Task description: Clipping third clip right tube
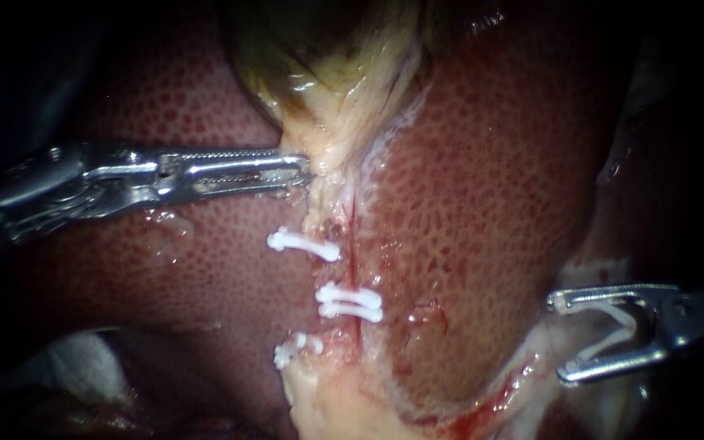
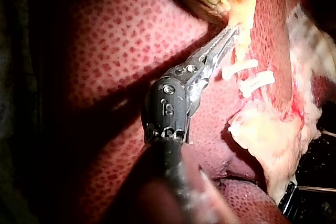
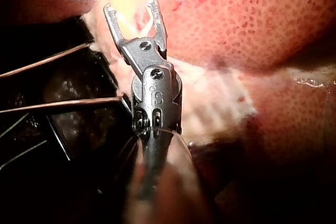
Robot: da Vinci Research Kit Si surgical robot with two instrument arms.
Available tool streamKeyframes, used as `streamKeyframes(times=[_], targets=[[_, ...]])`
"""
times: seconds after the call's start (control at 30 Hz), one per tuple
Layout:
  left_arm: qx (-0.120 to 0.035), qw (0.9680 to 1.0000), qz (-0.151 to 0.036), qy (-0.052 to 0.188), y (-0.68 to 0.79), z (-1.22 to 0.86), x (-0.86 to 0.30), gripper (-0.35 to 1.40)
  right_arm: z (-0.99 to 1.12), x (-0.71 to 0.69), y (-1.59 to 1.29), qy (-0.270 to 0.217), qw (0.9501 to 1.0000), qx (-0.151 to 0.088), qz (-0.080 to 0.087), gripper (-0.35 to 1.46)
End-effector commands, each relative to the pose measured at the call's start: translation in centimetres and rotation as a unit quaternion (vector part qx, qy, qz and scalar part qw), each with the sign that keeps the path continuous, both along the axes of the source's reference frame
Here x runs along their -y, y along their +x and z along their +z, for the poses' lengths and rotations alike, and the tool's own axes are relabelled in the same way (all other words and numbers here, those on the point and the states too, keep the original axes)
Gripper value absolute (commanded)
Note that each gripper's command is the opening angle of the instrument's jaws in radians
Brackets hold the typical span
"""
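L instrument [image 1: 303,169] jaws clamped on gallbladder [image 1: 327,49] neck to tension tube [image 1: 325,222]; R instrument [image 1: 557,339] jaws spread, cradling fresh clip [image 1: 613,330], well apart from placed clips [image 1: 350,301] ahead.

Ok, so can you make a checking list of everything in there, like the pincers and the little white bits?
Surface: liver, wet and speckled red, lying under everything.
Job's things: gallbladder above a pale strand; white clips cross the strand at three spots.
Clutter: a white patch, too dim to name.
Pincers: left instrument, pincer jaws shut on the pale strand just below the gallbladder; right instrument, pincer jaws holding an open clip, well apart from the strand.
Cables: thin wires beside the right instrument.
Surroundings: dark, nothing seen.
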State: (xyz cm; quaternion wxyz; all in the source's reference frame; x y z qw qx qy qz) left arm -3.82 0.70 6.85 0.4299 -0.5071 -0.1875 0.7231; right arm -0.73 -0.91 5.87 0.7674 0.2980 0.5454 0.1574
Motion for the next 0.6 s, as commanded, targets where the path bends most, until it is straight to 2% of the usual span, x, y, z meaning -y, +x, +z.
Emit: streamKeyframes(times=[0.03,0.1,0.2,0.33,0.47,0.6], targets=[[0.0,1.0,0.0,0.0,0.01,-0.01,0.01,-0.35,0.0,0.0,0.0,0.0,1.0,0.0,0.0,0.49],[0.001,1.0,0.001,0.0,0.04,-0.02,0.01,-0.35,0.0,0.0,0.01,0.0,1.0,0.0,0.0,0.49],[0.005,1.0,0.005,0.003,0.15,-0.07,-0.04,-0.35,0.0,0.0,0.02,0.0,1.0,0.0,0.0,0.49],[-0.003,1.0,-0.001,0.006,0.35,-0.21,-0.19,-0.35,0.0,0.01,0.03,0.0,1.0,0.0,-0.001,0.49],[-0.003,0.9998,-0.019,0.006,0.65,-0.4,-0.35,-0.35,0.01,0.01,0.03,0.0,1.0,0.0,0.0,0.49],[-0.003,0.9996,-0.027,0.001,0.85,-0.55,-0.41,-0.35,0.01,0.01,0.04,0.0,1.0,0.0,0.0,0.49]])
